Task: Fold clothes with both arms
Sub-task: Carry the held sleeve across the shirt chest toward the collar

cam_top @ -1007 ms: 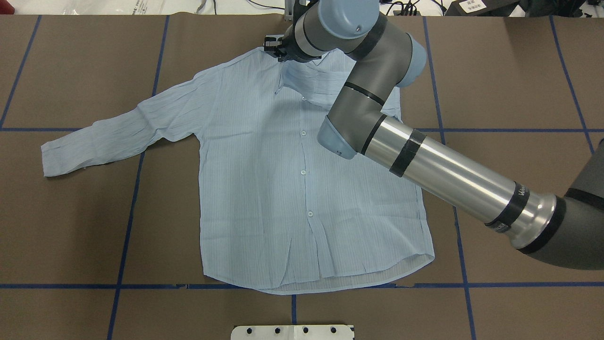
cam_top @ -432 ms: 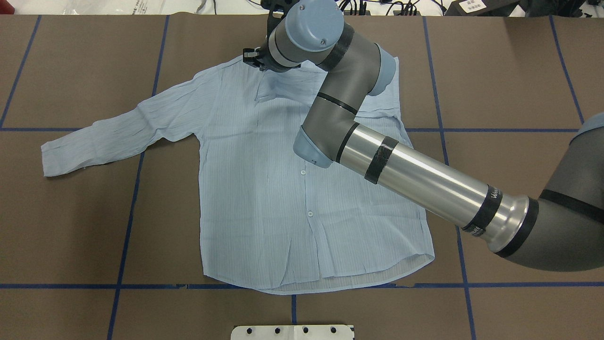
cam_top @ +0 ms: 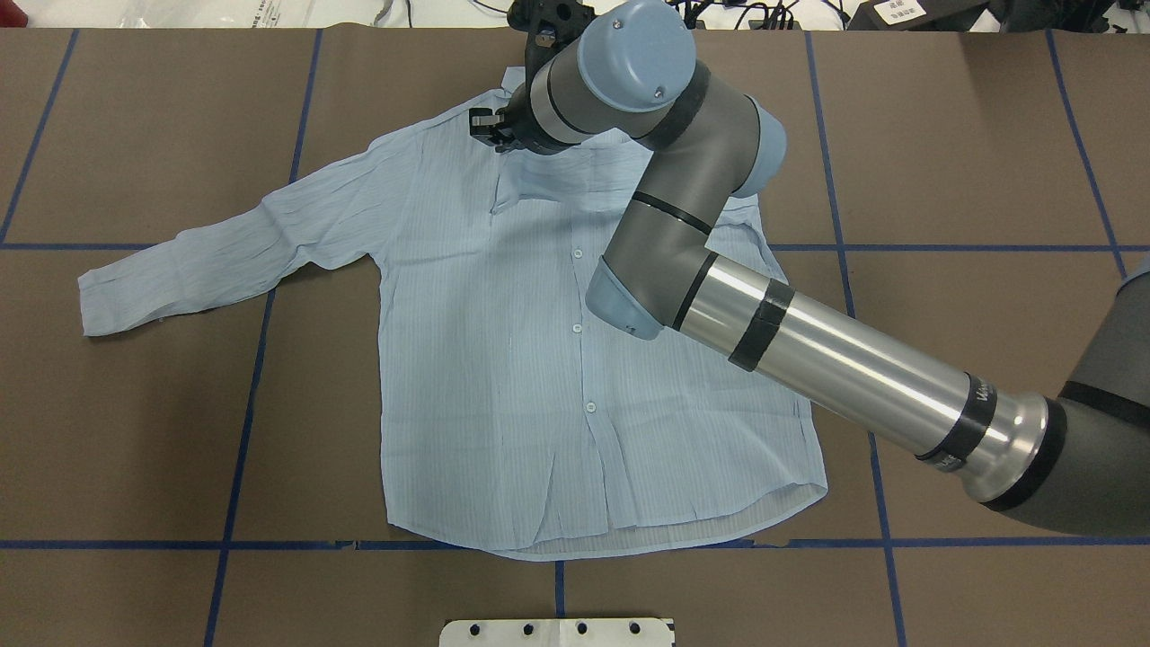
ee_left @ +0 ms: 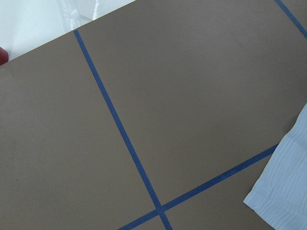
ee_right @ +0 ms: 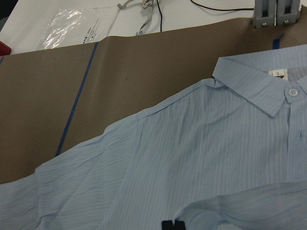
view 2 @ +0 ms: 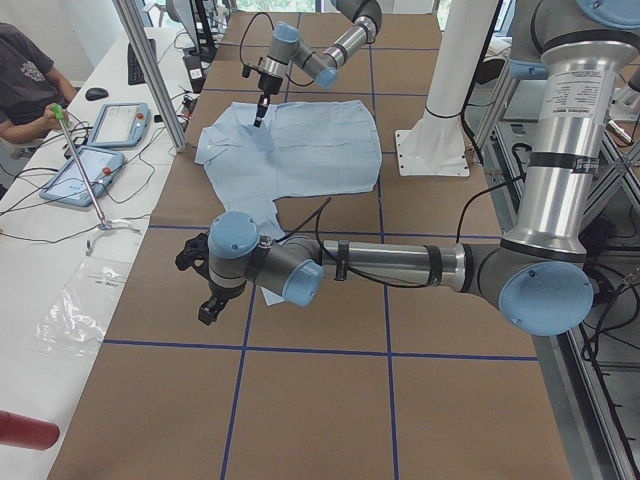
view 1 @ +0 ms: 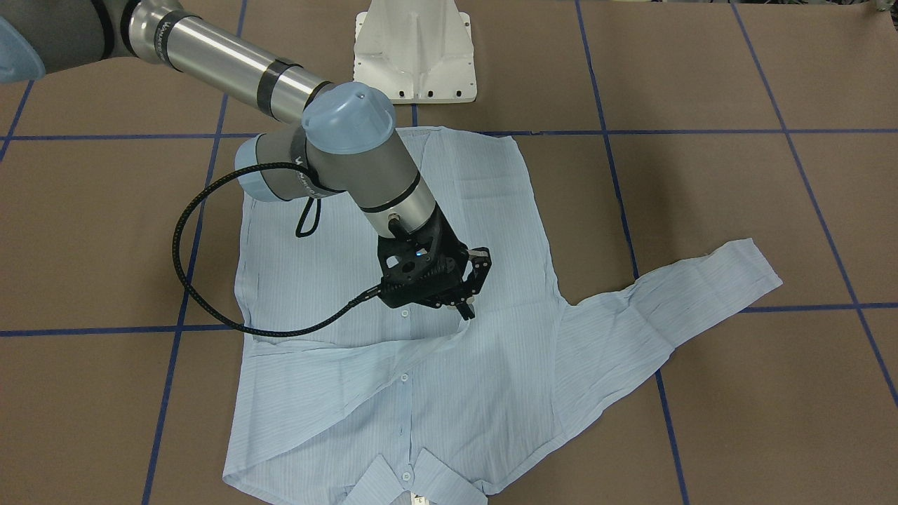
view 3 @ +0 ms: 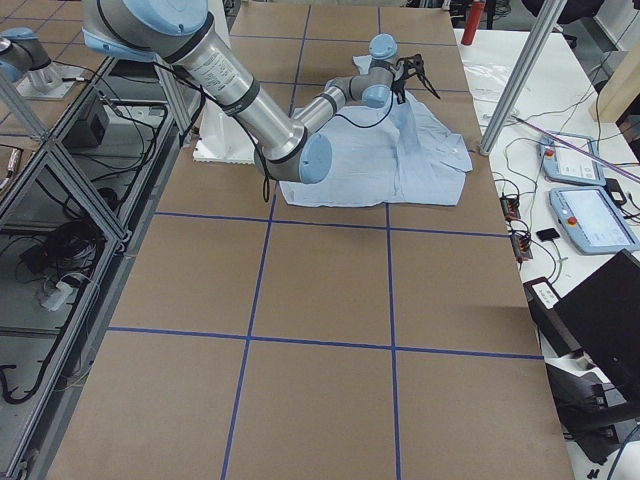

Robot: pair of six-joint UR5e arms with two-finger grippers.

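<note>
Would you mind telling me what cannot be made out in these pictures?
Right gripper: whether it pinches the shirt; its wrist covers it overhead, and the right wrist view's bottom edge shows only its tips.
Collar: cut off by the front-facing view's bottom edge.

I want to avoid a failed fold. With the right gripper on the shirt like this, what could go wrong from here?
1. The right gripper seems to pinch only a small bit of the folded sleeve; this thin cloth may slip out or bunch.
2. The black cable loops high over the shirt, but might drag it if it comes down.
3. The left gripper is off the cloth, so nothing pins the shirt; a pull could shift it whole.
</note>
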